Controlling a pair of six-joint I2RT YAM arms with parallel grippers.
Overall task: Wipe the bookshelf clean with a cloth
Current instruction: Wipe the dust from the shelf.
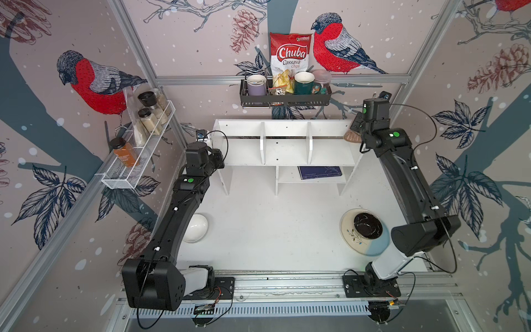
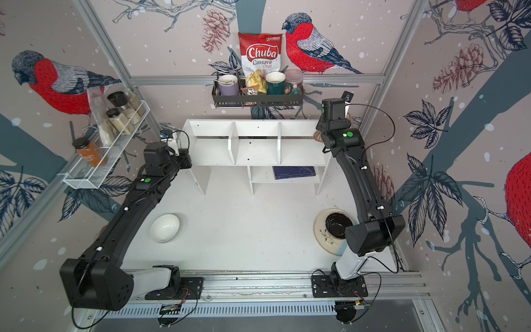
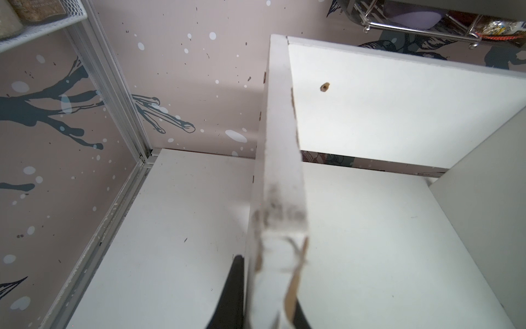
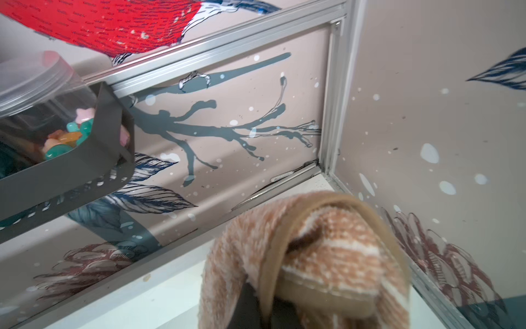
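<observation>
While the left gripper clamps the bookshelf's left end panel, seemingly steadying it, the right gripper pinches the cloth; the bundle sits by the far right corner, ready to wipe

tan cloth clamped in right end effector, dark rack nearby

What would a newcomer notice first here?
The red-breasted bird wallpaper and a Chuba Cassava Chips bag in the black wall rack dominate. The right gripper holds a tan cloth at the right end of the white bookshelf; the left gripper clamps its left side panel.
</observation>
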